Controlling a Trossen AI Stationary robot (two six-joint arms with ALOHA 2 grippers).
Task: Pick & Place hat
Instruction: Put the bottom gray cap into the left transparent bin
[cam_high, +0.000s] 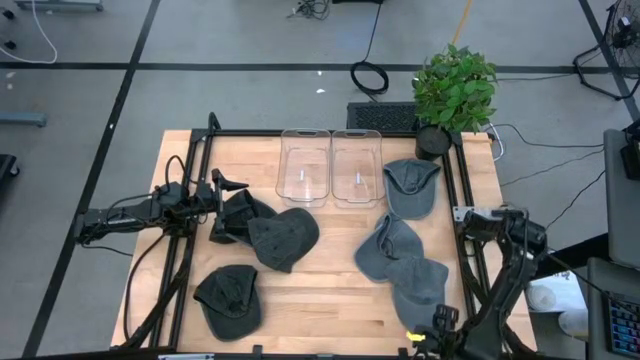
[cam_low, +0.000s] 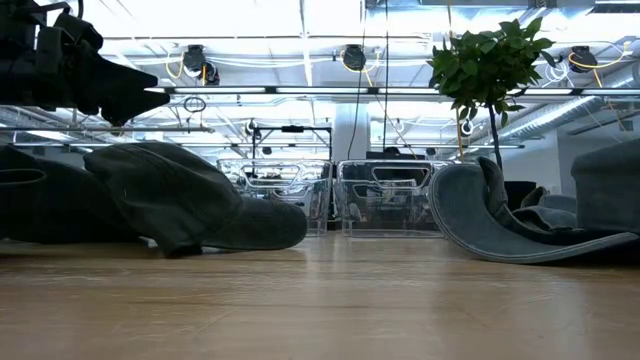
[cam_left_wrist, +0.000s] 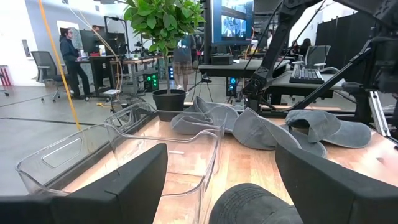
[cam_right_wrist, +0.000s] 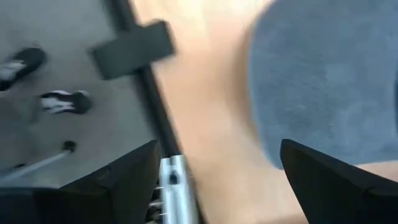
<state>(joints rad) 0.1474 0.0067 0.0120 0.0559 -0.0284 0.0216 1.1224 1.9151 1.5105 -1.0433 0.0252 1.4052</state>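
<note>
Several hats lie crown-up on the wooden table. Three dark ones are on the left: one (cam_high: 232, 218) under my left gripper, one (cam_high: 283, 238) beside it, one (cam_high: 228, 300) near the front edge. Three grey ones (cam_high: 410, 185) (cam_high: 388, 248) (cam_high: 420, 285) are on the right. My left gripper (cam_high: 238, 188) (cam_left_wrist: 221, 180) is open and hovers just above the first dark hat (cam_left_wrist: 255, 205), fingers level and pointing toward the table's right. My right gripper (cam_high: 437, 343) (cam_right_wrist: 217, 186) is open over the table's front edge, toward the right, beside a grey hat (cam_right_wrist: 323, 81).
Two clear plastic bins (cam_high: 305, 165) (cam_high: 357, 165) stand side by side at the far middle of the table, and the left one (cam_left_wrist: 124, 155) is just ahead of my left gripper. A potted plant (cam_high: 455, 90) stands at the far right corner. A black frame (cam_high: 460, 200) edges the table.
</note>
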